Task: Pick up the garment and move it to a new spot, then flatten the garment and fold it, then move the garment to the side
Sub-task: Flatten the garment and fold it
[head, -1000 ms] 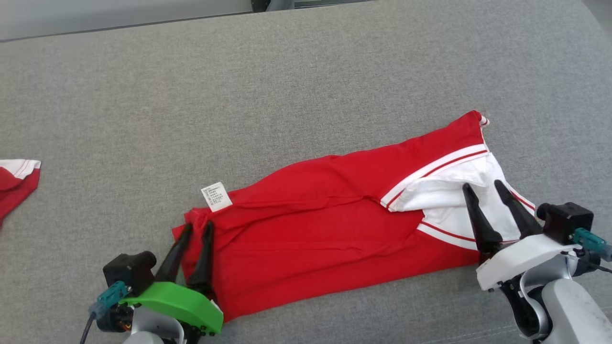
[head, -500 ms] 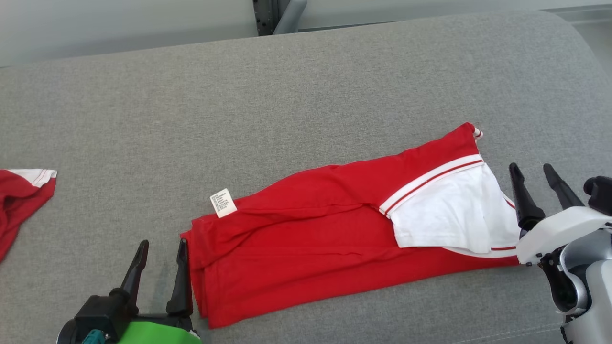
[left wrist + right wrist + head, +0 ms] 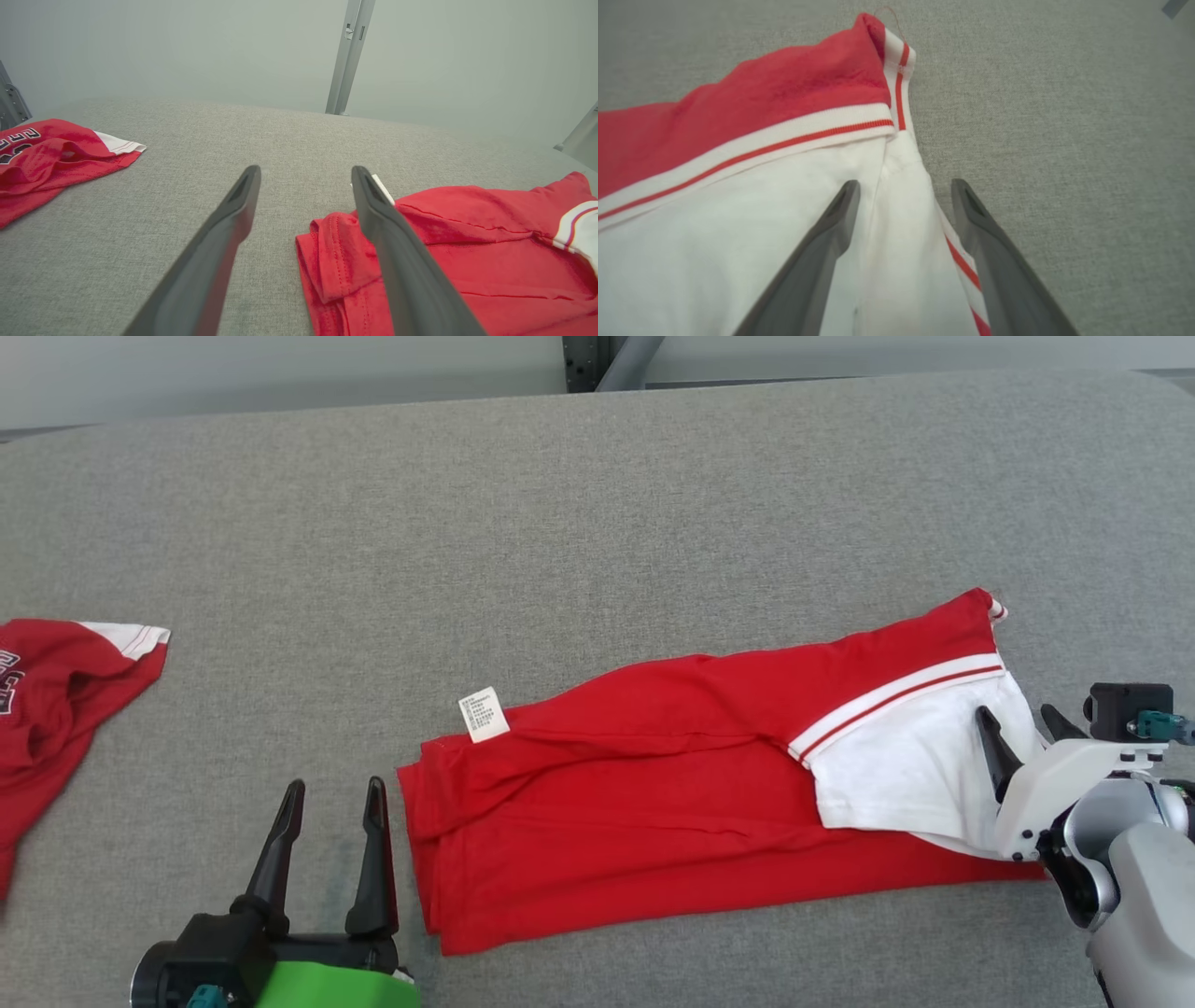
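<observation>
The garment [image 3: 653, 803] is a red shirt with white, red-striped sleeve trim, lying folded into a long band on the grey padded surface [image 3: 560, 523]. A white label [image 3: 484, 714] sticks out at its left end. My left gripper [image 3: 336, 786] stands open just left of the garment's left edge, nothing between its fingers; in the left wrist view the left gripper [image 3: 303, 170] has its right finger over the red hem of the garment [image 3: 467, 242]. My right gripper [image 3: 1015, 711] is open above the white sleeve end; in the right wrist view the right gripper [image 3: 903, 183] straddles the white fabric of the garment [image 3: 761, 107].
A second red shirt [image 3: 56, 681] with white trim and dark lettering lies crumpled at the far left edge, seen too in the left wrist view as the second red shirt [image 3: 46, 149]. A metal post [image 3: 348, 56] rises behind the surface. The surface's front edge is near both arms.
The left gripper has opened and let go of the garment. The left one has drawn back off its left corner. The white sleeve end now lies flatter. The head camera has shifted.
</observation>
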